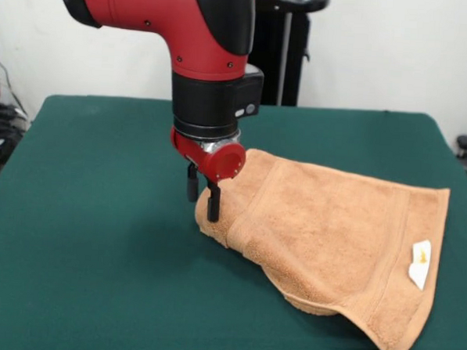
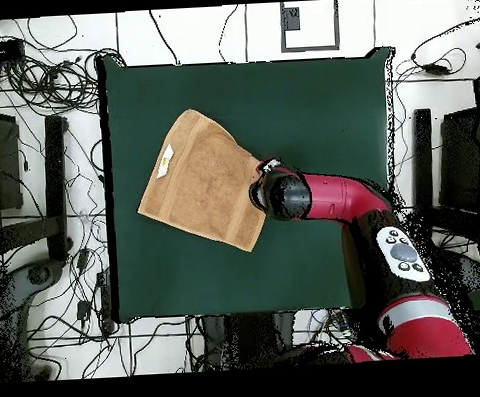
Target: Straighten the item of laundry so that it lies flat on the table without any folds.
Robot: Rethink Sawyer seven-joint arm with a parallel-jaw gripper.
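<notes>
The item of laundry [image 1: 340, 228] is an orange-tan towel lying right of centre on the green table [image 1: 81, 237]. Its left part is doubled over into a thick rounded fold, and a white label [image 1: 421, 263] sits near its right edge. My gripper [image 1: 202, 197] hangs at the towel's left folded edge, open, with the right finger just in front of the cloth and nothing between the fingers. In the overhead view the towel [image 2: 203, 183] lies left of centre on the table [image 2: 319, 102], its label [image 2: 165, 165] near the left edge. The arm's wrist [image 2: 282, 196] covers the towel's right corner and hides the gripper.
Green cloth stretches bare to the left of the gripper and along the near edge in the front view. A black stand [image 1: 287, 44] rises behind the table. Cables [image 2: 48, 86] and dark equipment lie on the floor around the table.
</notes>
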